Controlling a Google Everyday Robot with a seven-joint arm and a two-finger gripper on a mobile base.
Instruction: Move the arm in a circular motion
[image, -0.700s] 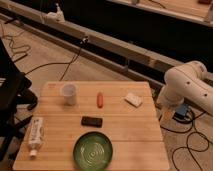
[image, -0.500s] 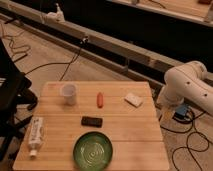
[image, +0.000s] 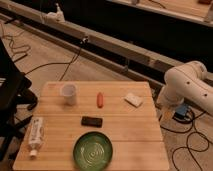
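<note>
The arm (image: 187, 82) is glossy white, with thick rounded segments and small dark dots. It stands at the right of the camera view, just beyond the right edge of the wooden table (image: 125, 135). It comes in from the right edge, bends at a bulbous joint and drops toward the floor beside the table. The gripper shows only blurrily; the end of the arm is in view.
On the table are a white cup (image: 69, 93), an orange-red stick (image: 100, 99), a white pad (image: 133, 99), a black phone-like block (image: 92, 121), a green plate (image: 93, 150) and a lying white bottle (image: 35, 134). Cables and a blue box (image: 181, 113) lie on the floor at right. A dark chair (image: 12, 95) stands at left.
</note>
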